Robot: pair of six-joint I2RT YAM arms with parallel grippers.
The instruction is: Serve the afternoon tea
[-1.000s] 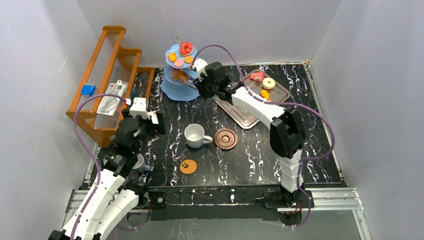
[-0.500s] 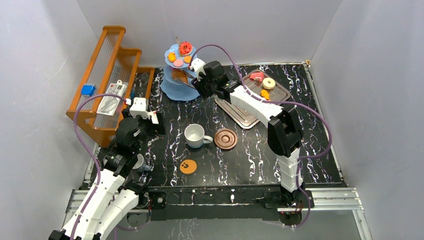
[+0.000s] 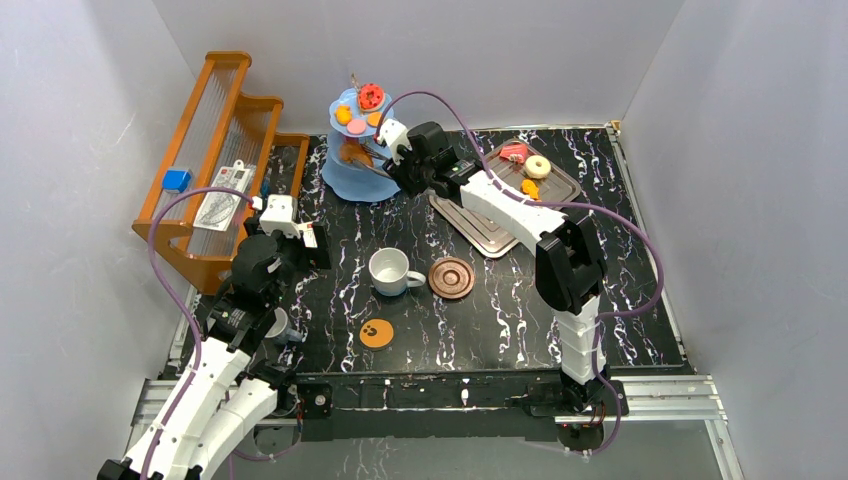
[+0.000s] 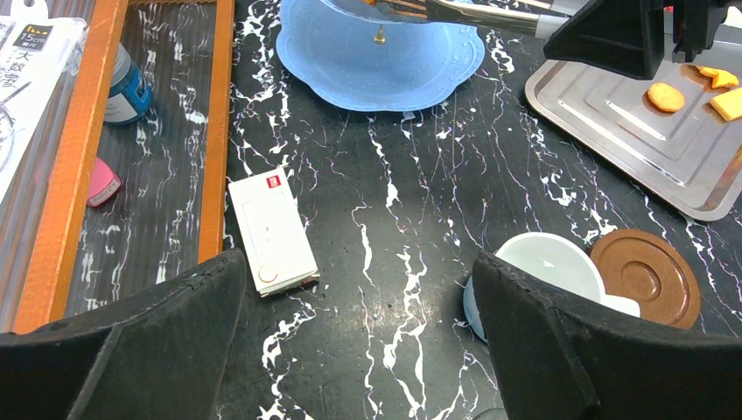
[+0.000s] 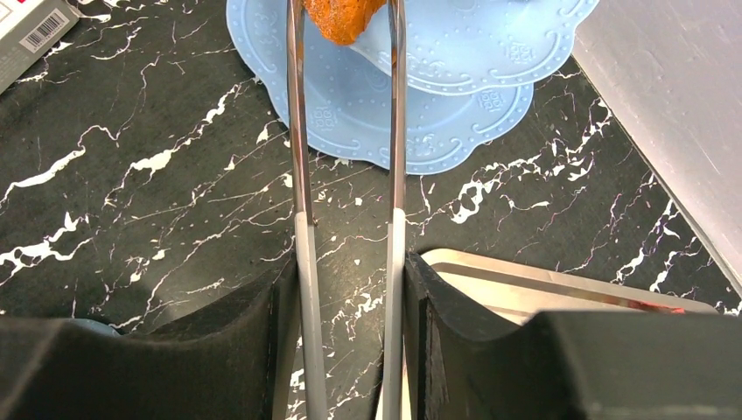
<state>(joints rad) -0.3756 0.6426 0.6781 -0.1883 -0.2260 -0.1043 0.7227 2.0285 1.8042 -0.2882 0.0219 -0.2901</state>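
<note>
The right gripper is clamped around the handles of a pair of metal tongs, squeezing the two arms towards each other. At their far tips the tongs pinch an orange pastry, held over the middle tier of the light-blue stand, which sits at the back of the marble table. On its top tier I can see a red pastry, an orange one and a pink one. Just to the right of the stand lies the silver tray, with a red piece, a white donut and orange bits at its far end. Nearer me, the white mug stands on the bare table just beside its brown saucer, not on it, and the orange paw-print coaster lies alone in front of them. The small grey cup is half hidden by the left arm. The left gripper hangs with its jaws spread wide and nothing between them, above the table next to the wooden rack, with a small white box below it.
</note>
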